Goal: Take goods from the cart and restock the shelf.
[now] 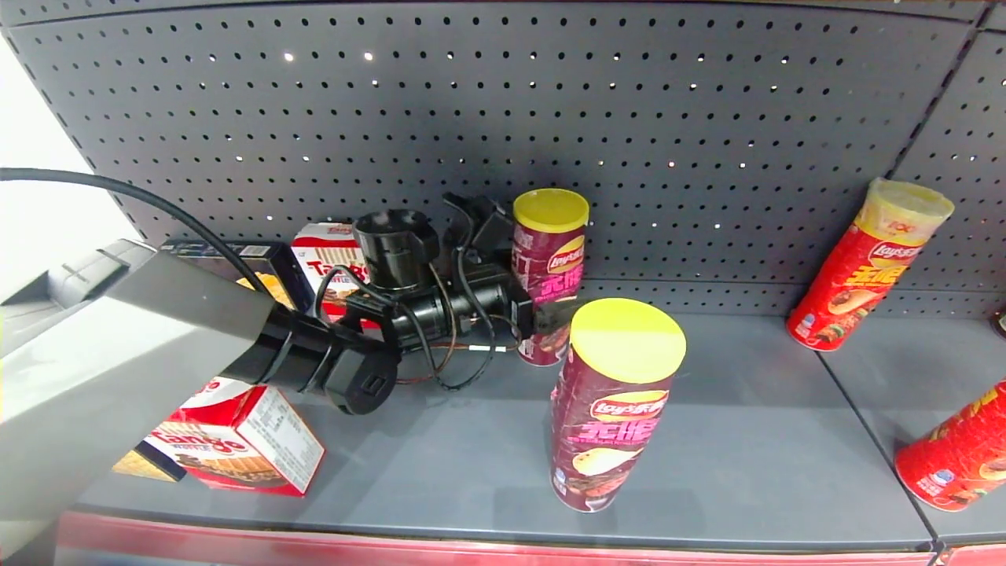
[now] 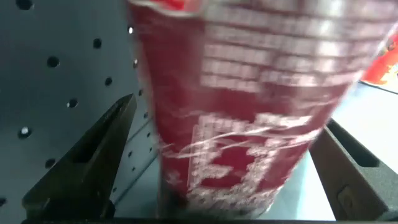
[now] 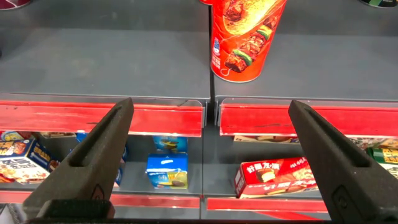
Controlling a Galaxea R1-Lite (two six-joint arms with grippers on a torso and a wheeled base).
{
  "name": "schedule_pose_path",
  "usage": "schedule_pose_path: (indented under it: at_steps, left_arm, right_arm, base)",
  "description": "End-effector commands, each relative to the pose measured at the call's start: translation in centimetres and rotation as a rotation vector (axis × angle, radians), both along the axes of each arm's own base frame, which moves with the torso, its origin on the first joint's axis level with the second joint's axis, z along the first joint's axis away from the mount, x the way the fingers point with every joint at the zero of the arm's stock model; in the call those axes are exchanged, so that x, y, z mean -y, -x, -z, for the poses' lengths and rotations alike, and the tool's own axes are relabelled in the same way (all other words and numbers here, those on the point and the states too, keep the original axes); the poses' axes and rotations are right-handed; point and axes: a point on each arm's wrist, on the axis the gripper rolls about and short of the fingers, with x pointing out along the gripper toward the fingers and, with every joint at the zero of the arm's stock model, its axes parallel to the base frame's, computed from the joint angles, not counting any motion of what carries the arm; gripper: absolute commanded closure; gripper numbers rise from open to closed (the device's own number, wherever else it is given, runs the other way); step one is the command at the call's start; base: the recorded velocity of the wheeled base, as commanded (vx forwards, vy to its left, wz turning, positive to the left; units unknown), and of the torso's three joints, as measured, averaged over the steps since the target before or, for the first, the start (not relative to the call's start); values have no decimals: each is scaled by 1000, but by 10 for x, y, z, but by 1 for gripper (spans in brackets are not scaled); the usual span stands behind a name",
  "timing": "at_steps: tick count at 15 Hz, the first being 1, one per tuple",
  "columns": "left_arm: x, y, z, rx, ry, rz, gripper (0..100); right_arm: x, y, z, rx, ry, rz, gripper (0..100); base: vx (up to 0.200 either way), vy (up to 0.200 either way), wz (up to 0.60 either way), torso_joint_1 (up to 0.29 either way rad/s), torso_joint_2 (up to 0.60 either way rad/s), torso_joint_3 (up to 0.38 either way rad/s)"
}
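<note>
A maroon chip can with a yellow lid (image 1: 550,251) stands upright at the back of the grey shelf (image 1: 754,440), near the pegboard. My left gripper (image 1: 559,303) comes in from the left and is open around its lower half. In the left wrist view the can (image 2: 242,93) sits between the two fingers (image 2: 93,162), with a small gap showing on one side. A second, identical maroon can (image 1: 617,409) stands upright nearer the front, just right of the gripper. My right gripper (image 3: 211,109) is open and holds nothing, in front of a lower shelf's red rail.
Wafer boxes (image 1: 236,440) (image 1: 330,255) and a dark box (image 1: 259,263) crowd the shelf's left end under my arm. A red can (image 1: 868,263) stands on the back right; another (image 1: 959,448) stands upright at the right front. In the right wrist view a red can (image 3: 245,37) stands above boxed goods (image 3: 280,177).
</note>
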Motion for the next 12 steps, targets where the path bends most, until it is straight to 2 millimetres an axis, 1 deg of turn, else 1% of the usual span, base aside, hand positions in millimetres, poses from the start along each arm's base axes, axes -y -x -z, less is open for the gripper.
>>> schedule_pose_path:
  at_steps: [1, 3, 5, 6, 10, 11, 12]
  left_arm:
    - [-5, 6, -17, -16, -9, -1, 0]
    - [-6, 11, -30, -42, -21, 2, 0]
    - [-5, 14, -48, -64, -41, -6, 0]
    - [-5, 19, -53, -83, -52, -21, 0]
    - [-16, 37, -63, -208, -142, -81, 0]
    - [-20, 40, -62, -216, -177, -90, 0]
    - [-23, 40, -57, -203, -251, -147, 0]
  right_arm:
    - [0, 0, 0, -1, 1, 0, 0]
    - [0, 0, 0, -3, 1, 0, 0]
    - [0, 0, 0, -1, 1, 0, 0]
    - [0, 0, 0, -1, 0, 0, 0]
    - [0, 0, 0, -1, 0, 0, 0]
    - [0, 0, 0, -1, 0, 0, 0]
    - [0, 0, 0, -1, 0, 0, 0]
  base:
    - [0, 0, 0, 0, 0, 0]
    - [0, 0, 0, 0, 0, 0]
    - [0, 0, 0, 0, 0, 0]
    - [0, 0, 0, 0, 0, 0]
    - [0, 0, 0, 0, 0, 0]
    - [0, 0, 0, 0, 0, 0]
    - [0, 0, 0, 0, 0, 0]
